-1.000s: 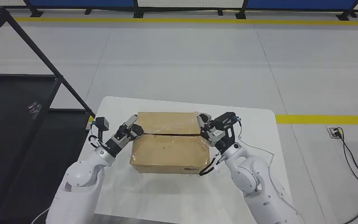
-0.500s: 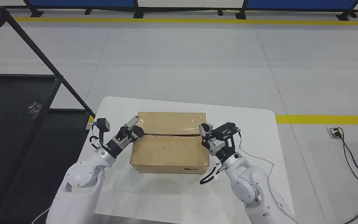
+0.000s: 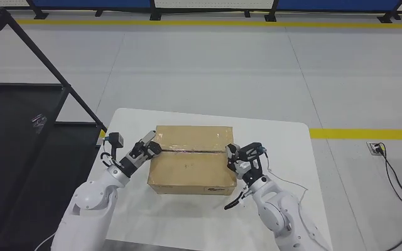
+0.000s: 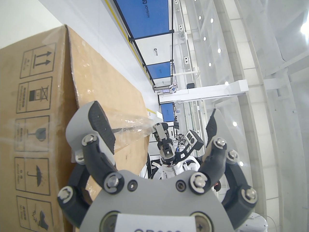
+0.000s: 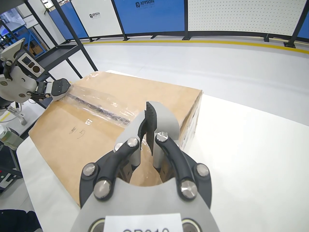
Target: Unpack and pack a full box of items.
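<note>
Top view: contents are hidden inside the taped cardboard box (image 3: 191,166); left gripper (image 4: 154,118) is held splayed against its seam, right gripper (image 5: 148,121) pressed closed.

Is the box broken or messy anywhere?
A bit messy. The clear tape along the top seam of the cardboard box is wrinkled and puffed up, not flat, and a dark gap shows under it. The box sits flat on the table.

Top view looks down on the table (image 3: 282,135); wrist views, close in, share the box (image 3: 188,166) from opposite ends
</note>
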`<state>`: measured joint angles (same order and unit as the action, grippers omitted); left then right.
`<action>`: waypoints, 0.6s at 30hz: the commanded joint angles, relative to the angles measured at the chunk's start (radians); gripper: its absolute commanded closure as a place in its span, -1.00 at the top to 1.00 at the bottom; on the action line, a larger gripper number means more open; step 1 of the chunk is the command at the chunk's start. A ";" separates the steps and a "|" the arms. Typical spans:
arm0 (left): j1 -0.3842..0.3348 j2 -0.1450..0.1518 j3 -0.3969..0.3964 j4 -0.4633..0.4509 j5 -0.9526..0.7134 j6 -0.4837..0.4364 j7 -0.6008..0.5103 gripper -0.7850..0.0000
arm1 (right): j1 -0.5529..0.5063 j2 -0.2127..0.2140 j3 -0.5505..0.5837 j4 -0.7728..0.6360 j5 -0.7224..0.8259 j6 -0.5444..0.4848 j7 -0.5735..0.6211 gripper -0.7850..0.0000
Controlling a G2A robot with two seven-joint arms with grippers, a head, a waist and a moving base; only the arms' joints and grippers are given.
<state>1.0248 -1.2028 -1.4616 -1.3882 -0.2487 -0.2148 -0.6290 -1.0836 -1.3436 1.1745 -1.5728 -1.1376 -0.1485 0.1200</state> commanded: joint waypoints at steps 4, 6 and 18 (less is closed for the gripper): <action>-0.001 0.001 0.006 0.004 -0.003 -0.001 -0.001 1.00 | -0.003 -0.002 -0.003 -0.002 -0.014 0.018 -0.002 -0.24; -0.001 0.001 0.007 0.004 -0.002 0.000 0.001 1.00 | -0.006 -0.002 -0.002 -0.005 -0.017 0.020 -0.005 -0.20; -0.004 0.004 0.015 0.007 -0.006 -0.002 0.001 1.00 | -0.034 -0.001 0.014 -0.033 -0.034 0.031 -0.023 -0.17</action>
<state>1.0207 -1.1989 -1.4465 -1.3819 -0.2538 -0.2181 -0.6286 -1.1155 -1.3447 1.1869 -1.6046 -1.1706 -0.1180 0.0983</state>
